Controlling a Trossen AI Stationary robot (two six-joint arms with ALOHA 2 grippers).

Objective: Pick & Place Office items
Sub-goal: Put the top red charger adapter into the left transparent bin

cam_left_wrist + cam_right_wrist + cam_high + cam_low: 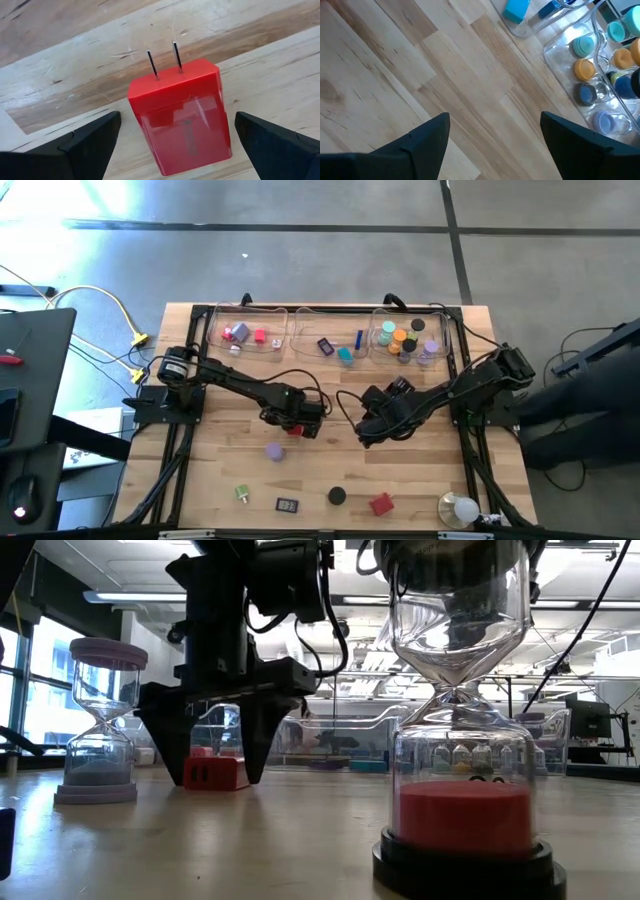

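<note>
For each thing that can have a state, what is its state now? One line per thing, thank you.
left gripper: open, fingers either side of the red plug block, not closed on it
red plug block: lying on the table, prongs bare
right gripper: open, empty, above bare wood
right tray: holding round caps
black-based hourglass: upright, red sand all in the lower bulb

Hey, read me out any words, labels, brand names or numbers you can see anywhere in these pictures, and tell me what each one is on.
None can be read.
Red plug adapter between the open left claw: faint embossed marks on its side, not legible.
Small dark item with a pale display near the table's front edge: possibly digits, too small to read.
Hourglass timers, caps in the clear tray: no lettering visible.
</note>
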